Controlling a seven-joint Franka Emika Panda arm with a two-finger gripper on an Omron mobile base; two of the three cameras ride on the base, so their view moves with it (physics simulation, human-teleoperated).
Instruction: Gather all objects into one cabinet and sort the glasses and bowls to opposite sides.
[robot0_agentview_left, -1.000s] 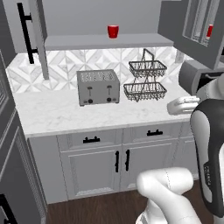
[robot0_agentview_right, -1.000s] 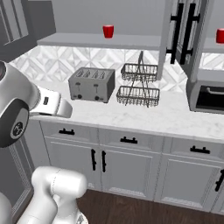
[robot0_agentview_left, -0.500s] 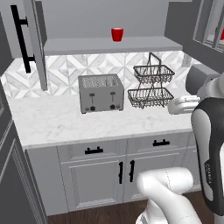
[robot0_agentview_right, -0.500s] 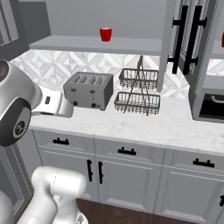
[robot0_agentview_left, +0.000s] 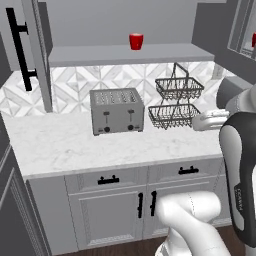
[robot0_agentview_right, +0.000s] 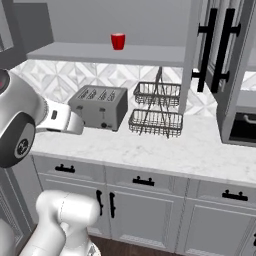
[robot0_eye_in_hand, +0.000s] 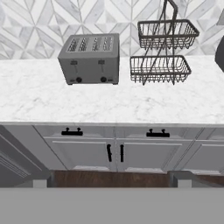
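As the base has driven forward over the last second, the whole scene has shifted in both base views; nothing on the counter (robot0_agentview_left: 75, 145) has itself moved, so I judge the robot is still positioning and no gathering step is under way. Cabinet (robot0_agentview_left: 125, 52), doors open: one red cup (robot0_agentview_left: 135, 41) stands alone on its shelf. Wire basket stand (robot0_agentview_right: 155, 110) beside the toaster (robot0_agentview_left: 117, 110): both tiers empty. Jaws apart, holding nothing.

The cup (robot0_agentview_left: 135, 41) looks glossy red, the shelf (robot0_agentview_left: 100, 54) matt grey. The toaster (robot0_eye_in_hand: 90, 58) is brushed metal, the basket (robot0_eye_in_hand: 162, 48) dark wire, the counter (robot0_eye_in_hand: 113, 105) smooth veined marble.
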